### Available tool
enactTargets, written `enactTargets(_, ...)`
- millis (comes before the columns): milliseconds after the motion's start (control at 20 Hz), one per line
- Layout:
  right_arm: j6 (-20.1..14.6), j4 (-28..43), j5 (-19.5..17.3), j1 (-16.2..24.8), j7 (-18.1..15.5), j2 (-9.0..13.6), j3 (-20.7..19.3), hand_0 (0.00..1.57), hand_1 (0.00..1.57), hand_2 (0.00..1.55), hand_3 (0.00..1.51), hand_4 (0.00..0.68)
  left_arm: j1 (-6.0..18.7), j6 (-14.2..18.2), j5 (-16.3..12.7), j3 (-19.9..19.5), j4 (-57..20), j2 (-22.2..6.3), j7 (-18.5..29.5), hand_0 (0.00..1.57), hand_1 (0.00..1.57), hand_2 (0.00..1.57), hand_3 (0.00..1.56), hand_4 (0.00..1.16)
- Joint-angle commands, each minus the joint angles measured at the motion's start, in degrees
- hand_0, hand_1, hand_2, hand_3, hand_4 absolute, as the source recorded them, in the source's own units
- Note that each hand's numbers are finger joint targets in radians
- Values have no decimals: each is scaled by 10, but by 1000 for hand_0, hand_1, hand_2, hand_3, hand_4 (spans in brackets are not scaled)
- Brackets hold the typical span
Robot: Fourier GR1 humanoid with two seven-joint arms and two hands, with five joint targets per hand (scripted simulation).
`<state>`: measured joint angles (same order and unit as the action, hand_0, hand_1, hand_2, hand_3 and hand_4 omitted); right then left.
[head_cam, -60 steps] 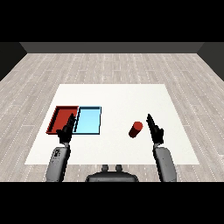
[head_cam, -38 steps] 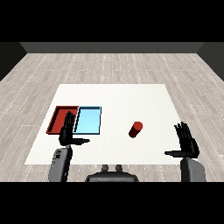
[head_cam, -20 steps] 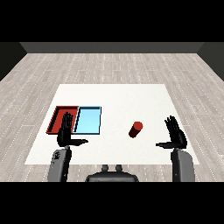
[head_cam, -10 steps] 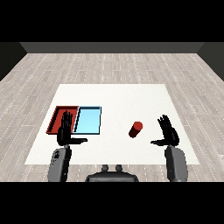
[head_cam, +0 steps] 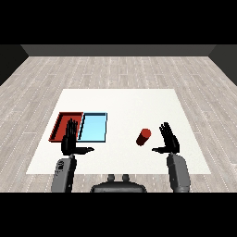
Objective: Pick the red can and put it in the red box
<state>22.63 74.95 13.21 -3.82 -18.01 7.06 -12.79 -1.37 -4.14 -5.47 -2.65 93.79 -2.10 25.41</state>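
Head view, looking down and forward across the white table [head_cam: 120,99]. Right hand [head_cam: 169,140]: fingers straight and spread, thumb out toward the can, holding nothing; it stands just beside the red can [head_cam: 143,136], apart from it, with the palm turned toward the can. Red can: standing upright on the table to the inner side of the right hand, level with its fingers and well apart from both trays. Left hand [head_cam: 71,141]: fingers likewise straight and spread, thumb out, empty, poised at the near edge of the trays. Red tray [head_cam: 59,126]: directly behind the left hand's fingers, which overlap much of it in this view; whether they touch it cannot be told. Light blue tray [head_cam: 94,127]: just to the inner side of the left hand, edge to edge with the red tray. Handling, as a judgement: the can is likely a light, rigid cylinder with a smooth wall, so it may tip or slide if nudged from one side before the fingers close. The sensible hold is around the middle of its curved wall, thumb on one side and fingers on the other, across the long axis rather than at the ends. Stage: approach to the grasp; the can is not yet held and the carry across to the red tray remains.
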Motion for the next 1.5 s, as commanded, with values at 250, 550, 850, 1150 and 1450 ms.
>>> enactTargets(250, -33, -10, 1, -4, 6, -35, 33, 0, 0, 0, 0, 0, 1, -17, -11, -11, -13, -8, 12, 0, 0, 0, 0, 0)
enactTargets(550, -11, -83, -3, -6, -61, -24, 28, 0, 0, 0, 0, 0, 0, -13, -4, -2, -11, -1, 10, 0, 0, 0, 0, 0)
enactTargets(850, -40, -75, -2, -30, -32, -51, 56, 0, 0, 0, 0, 0, 10, -23, -39, -31, 13, -18, -19, 0, 0, 0, 0, 0)
enactTargets(1150, -43, -97, 2, -52, -26, -36, 55, 0, 0, 0, 0, 0, -13, -22, -35, -7, 64, -9, -46, 0, 0, 0, 0, 0)
enactTargets(1450, -47, -175, 6, -108, -33, -20, 38, 0, 0, 0, 0, 0, -10, -16, -19, -11, 23, -3, -11, 0, 0, 0, 0, 0)
